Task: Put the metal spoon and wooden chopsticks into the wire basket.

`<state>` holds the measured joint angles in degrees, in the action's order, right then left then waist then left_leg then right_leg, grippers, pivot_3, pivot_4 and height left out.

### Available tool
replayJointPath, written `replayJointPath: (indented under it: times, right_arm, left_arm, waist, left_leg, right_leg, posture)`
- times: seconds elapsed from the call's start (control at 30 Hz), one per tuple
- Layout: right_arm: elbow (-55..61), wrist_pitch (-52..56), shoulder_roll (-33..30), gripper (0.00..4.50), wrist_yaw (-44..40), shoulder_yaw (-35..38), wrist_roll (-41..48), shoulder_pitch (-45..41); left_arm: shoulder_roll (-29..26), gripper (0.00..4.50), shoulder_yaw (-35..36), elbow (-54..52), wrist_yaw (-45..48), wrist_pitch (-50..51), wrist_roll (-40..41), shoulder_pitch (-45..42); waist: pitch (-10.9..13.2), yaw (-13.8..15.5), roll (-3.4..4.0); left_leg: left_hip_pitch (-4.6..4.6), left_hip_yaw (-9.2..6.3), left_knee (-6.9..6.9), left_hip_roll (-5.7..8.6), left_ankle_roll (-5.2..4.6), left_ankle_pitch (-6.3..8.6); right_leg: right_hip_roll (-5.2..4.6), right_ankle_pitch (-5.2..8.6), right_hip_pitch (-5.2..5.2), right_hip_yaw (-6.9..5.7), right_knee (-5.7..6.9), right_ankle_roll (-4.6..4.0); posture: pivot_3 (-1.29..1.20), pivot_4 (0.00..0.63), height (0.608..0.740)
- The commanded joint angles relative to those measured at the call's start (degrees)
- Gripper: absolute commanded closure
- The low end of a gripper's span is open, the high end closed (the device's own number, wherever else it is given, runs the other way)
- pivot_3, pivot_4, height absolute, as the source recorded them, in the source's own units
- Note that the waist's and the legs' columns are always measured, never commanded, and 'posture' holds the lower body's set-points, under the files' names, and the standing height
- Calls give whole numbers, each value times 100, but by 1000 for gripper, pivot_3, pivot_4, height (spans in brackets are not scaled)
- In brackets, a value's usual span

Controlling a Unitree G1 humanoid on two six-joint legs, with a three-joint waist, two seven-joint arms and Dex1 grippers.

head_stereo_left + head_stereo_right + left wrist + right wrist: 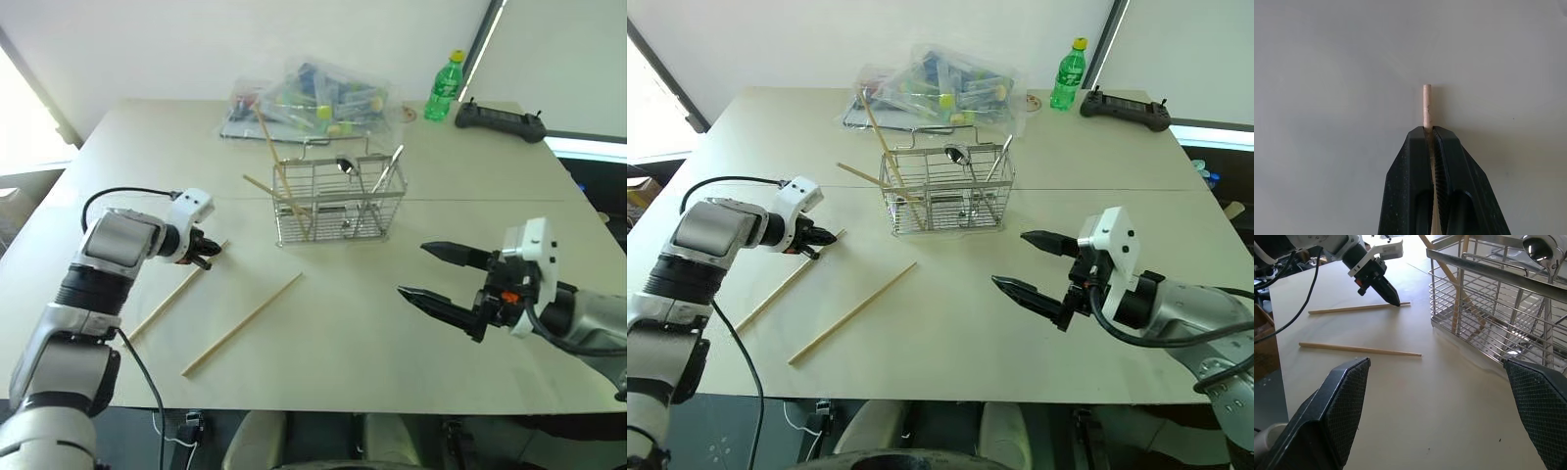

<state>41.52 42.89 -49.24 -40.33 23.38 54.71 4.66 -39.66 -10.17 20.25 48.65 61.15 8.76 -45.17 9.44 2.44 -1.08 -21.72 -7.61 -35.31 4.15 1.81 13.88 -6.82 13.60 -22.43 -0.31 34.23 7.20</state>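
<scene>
My left gripper [208, 257] is shut on the far end of a wooden chopstick [167, 302] that still rests along the table; the stick's tip [1427, 105] pokes out between the closed fingers. A second chopstick [242, 324] lies loose just right of it. The wire basket [338, 201] stands mid-table with two chopsticks [277, 162] leaning in its left side and a metal spoon [346, 165] standing bowl-up inside. My right gripper [411, 269] hovers open and empty, right of and nearer than the basket.
A clear plastic bag [313, 98] of colourful items lies behind the basket. A green bottle [445, 86] and a black controller [500, 120] sit at the far right. The table's front edge [323, 401] runs close to the loose chopstick.
</scene>
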Motion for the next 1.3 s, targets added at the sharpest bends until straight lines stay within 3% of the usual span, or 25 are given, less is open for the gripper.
replayJointPath:
  times: [0.03, 0.2, 0.3, 0.63, 1.07, 1.1, 1.13, 1.3]
  right_arm:
    - [176, -75, -107, 0, -79, 181, 98, 23]
    - [111, -71, -171, 0, -124, 182, 113, -9]
    - [74, -60, -188, 0, -116, 136, 123, -63]
    - [47, 18, -199, 0, -83, 72, 216, -196]
    - [228, 79, -183, 0, 232, 435, 556, 4]
    - [239, 84, -185, 0, 258, 465, 579, 23]
    - [246, 87, -186, 0, 280, 488, 594, 39]
    - [251, 75, -176, 0, 406, 480, 647, 44]
  left_arm:
    - [109, 4449, 984, 787, -835, -695, 57, -687]
    - [169, 4449, 2912, 1601, -2266, -3040, 733, -2055]
    - [402, 4449, 3767, 1150, -2541, -3338, 1514, -2716]
    - [1639, 4449, 3019, -1872, -2477, -2260, 2833, -2314]
    - [2302, 4449, 2141, -1965, -2333, -2711, 2583, -1748]
    - [2322, 3799, 2140, -1951, -2310, -2728, 2604, -1726]
    - [2339, 3555, 2140, -1954, -2294, -2734, 2635, -1707]
    - [2447, 1119, 2185, -2097, -2257, -2652, 2852, -1602]
  waist:
    - [16, -21, -28]
    - [24, -55, -50]
    - [18, -28, -62]
    - [3, -37, -41]
    - [1, -23, -32]
    - [1, -20, -32]
    - [1, -20, -32]
    - [1, -21, -32]
  left_leg:
    - [0, -3, -1, -2, 0, 0]
    - [-27, -10, 2, -6, 5, -3]
    - [-63, -10, 0, -3, 18, -10]
    - [-55, 9, -44, 12, 12, -6]
    - [-48, 17, -67, 2, 11, -6]
    - [-49, 17, -67, 2, 10, -6]
    - [-49, 17, -66, 2, 9, -5]
    - [-51, 17, -67, 1, 8, -4]
  right_leg:
    - [2, 6, -2, -1, 0, 10]
    - [9, -24, -40, -2, 3, 29]
    - [2, -35, -69, -1, 1, 39]
    - [10, -42, -28, 0, -7, 50]
    - [25, -57, -15, 3, -8, 29]
    - [25, -57, -17, 3, -8, 29]
    - [25, -57, -16, 3, -9, 30]
    - [25, -55, -15, 3, -10, 28]
  posture:
    - [0, 150, 731]
    - [0, 150, 731]
    - [0, 150, 731]
    - [0, 150, 731]
    - [0, 150, 731]
    - [0, 150, 731]
    - [0, 150, 731]
    - [0, 150, 731]
